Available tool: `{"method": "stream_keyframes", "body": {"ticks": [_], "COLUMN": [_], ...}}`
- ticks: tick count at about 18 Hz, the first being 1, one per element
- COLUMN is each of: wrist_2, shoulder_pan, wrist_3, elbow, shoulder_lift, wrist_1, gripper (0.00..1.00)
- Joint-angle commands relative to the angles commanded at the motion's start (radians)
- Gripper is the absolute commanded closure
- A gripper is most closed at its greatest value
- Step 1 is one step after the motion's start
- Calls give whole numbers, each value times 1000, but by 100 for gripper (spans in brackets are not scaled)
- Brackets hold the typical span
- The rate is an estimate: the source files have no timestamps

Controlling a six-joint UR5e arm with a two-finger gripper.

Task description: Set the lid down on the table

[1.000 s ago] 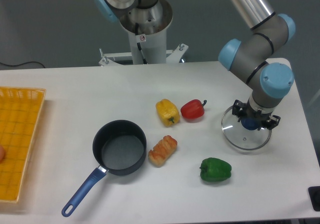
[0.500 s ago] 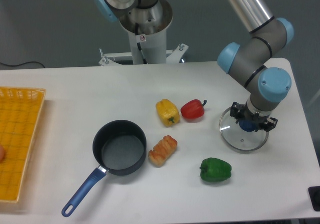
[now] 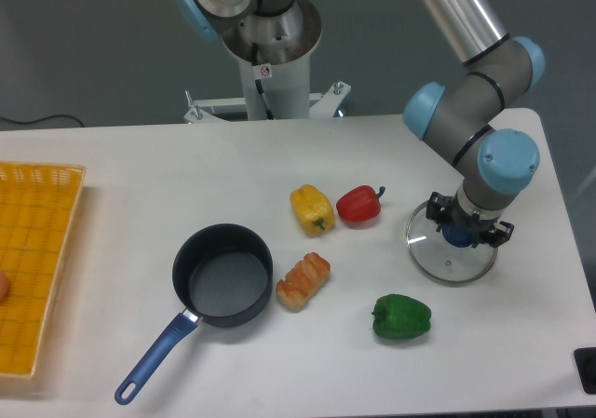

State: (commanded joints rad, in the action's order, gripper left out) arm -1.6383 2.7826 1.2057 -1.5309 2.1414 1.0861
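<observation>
Lid (image 3: pixel 447 260) directly beneath gripper (image 3: pixel 463 235), right side of table (image 3: pixel 140 167). Round glass disc, thin metal rim, dark blue knob sitting between the fingers. No long axis to speak of; circular, so approach angle matters little, only the vertical line through the knob.

Gripper pointing straight down over the knob, fingers closed around it by the look of things, grasping the lid at its centre. Exact finger contact partly masked by the wrist housing.

Lid face close to level, perhaps slightly tilted toward the camera. Hard to tell whether rim touches the tabletop or hangs just above it; glass gives no clear shadow gap. Probably at or very near the surface.

Neighbours: red pepper (image 3: pixel 358 204) to the left of the lid, near but apart. Yellow pepper (image 3: pixel 312 209) just beyond that. Green pepper (image 3: pixel 401 316) in front of the lid, toward the camera, also apart. Pastry-like piece (image 3: pixel 303 280) and dark blue saucepan (image 3: pixel 223 276) further left, pan standing uncovered. Yellow tray (image 3: pixel 37 260) at far left edge, well apart.

Judgement: task near its end. Deciding relation purely vertical, lid hanging straight below the hand with bare table under it. Remaining need likely a short settle, then finger release and a straight lift off the knob. Risk: sideways drag while letting go, sliding the rim toward the red pepper.
</observation>
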Motion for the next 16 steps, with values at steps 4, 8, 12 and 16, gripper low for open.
{"method": "stream_keyframes", "body": {"ticks": [4, 8, 12, 16], "wrist_2": [-2, -3, -3, -3], "shoulder_pan": [-9, -11, -11, -11], "wrist_3": [-2, -2, -2, 0], "elbow": [-2, -2, -2, -2], "shoulder_lift": [9, 9, 11, 12], "wrist_1": [-3, -3, -3, -3], "gripper": [40, 39, 36, 31]}}
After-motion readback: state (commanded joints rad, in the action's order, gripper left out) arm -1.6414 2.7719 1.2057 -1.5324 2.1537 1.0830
